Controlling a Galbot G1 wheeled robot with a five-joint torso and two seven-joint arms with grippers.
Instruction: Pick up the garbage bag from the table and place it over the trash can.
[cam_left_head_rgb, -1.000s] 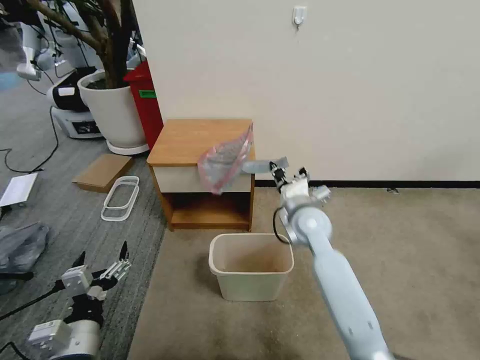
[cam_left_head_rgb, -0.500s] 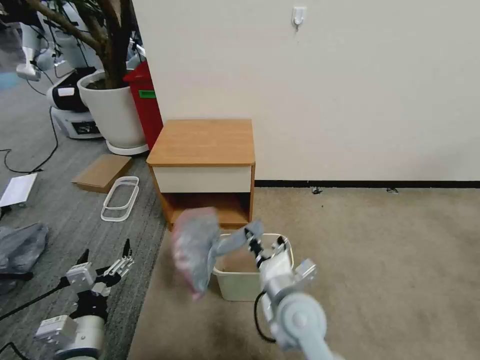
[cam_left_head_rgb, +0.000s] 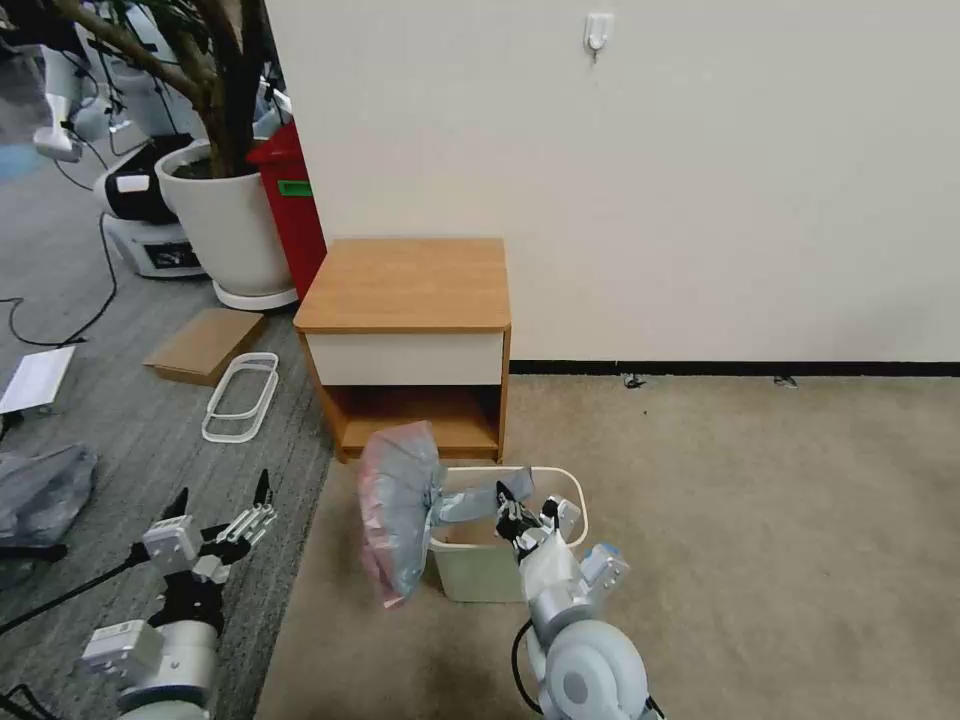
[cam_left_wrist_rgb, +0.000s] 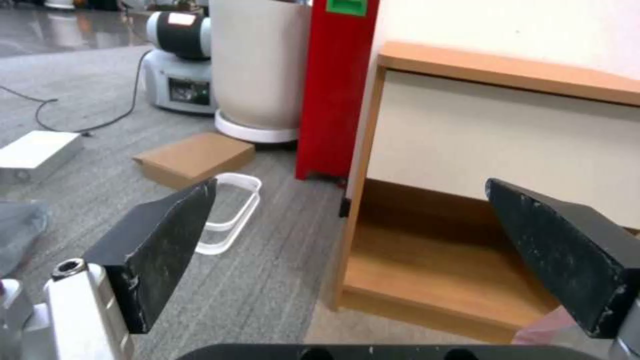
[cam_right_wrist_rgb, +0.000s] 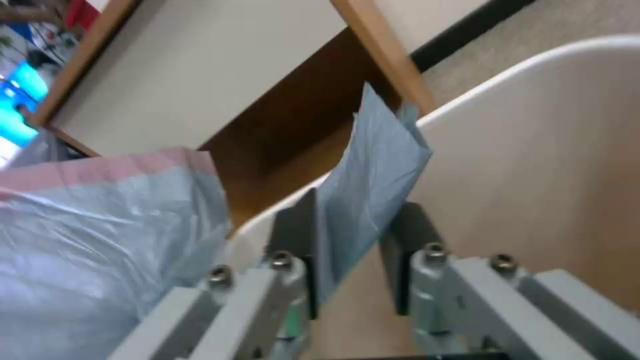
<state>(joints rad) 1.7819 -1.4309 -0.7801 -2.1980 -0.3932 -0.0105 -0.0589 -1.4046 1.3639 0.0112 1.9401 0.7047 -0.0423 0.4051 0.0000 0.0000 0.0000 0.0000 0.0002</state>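
Beige carpet runs from the white wall to the wooden nightstand (cam_left_head_rgb: 405, 285), whose top is bare, and the cream trash can (cam_left_head_rgb: 566, 497) stands on the floor just in front of it. Over the can's rim, the right claw (cam_left_head_rgb: 512, 508) is opening around a folded strip of the garbage bag (cam_left_head_rgb: 398, 505), the rest of the film hanging outside the can's left wall. Low at the left, over grey carpet, the left claw (cam_left_head_rgb: 222, 512) hangs with its fingers spread and nothing between them.
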